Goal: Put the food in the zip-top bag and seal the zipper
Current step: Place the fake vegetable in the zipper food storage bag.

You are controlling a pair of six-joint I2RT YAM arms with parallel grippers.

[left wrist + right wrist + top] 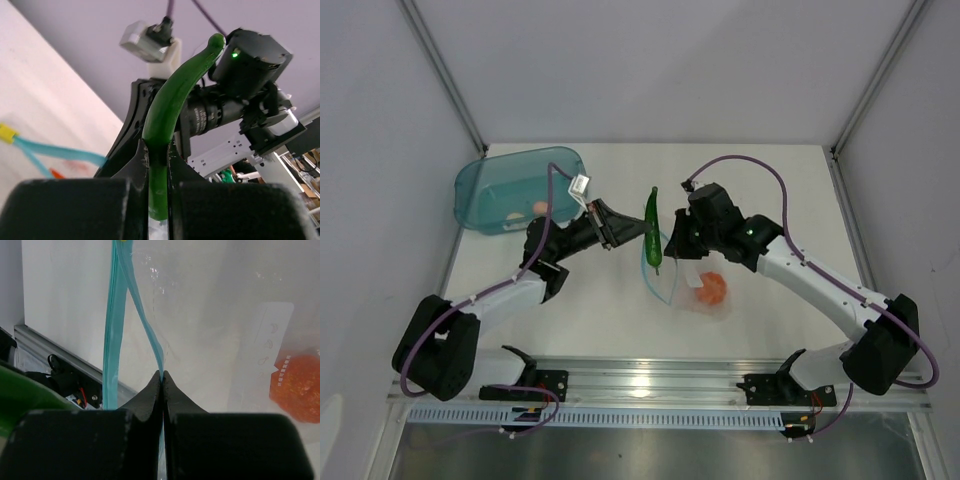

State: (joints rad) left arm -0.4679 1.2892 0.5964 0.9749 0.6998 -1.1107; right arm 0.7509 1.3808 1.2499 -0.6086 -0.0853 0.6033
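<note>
My left gripper (620,232) is shut on the slim green vegetable (652,228) and holds it above the table, its lower tip at the open bag mouth; it also shows in the left wrist view (165,125). My right gripper (676,243) is shut on one side of the light-blue zipper (152,345) and lifts the clear zip-top bag (692,290) open. The orange round fruit (712,289) lies inside the bag, also seen in the right wrist view (298,387). A cream-white egg-like lump (517,218) and a second orange piece (540,208) lie in the teal tub.
The teal translucent tub (505,176) stands at the back left of the table. An aluminium rail (660,380) runs along the near edge. Grey walls close in the left, right and back sides.
</note>
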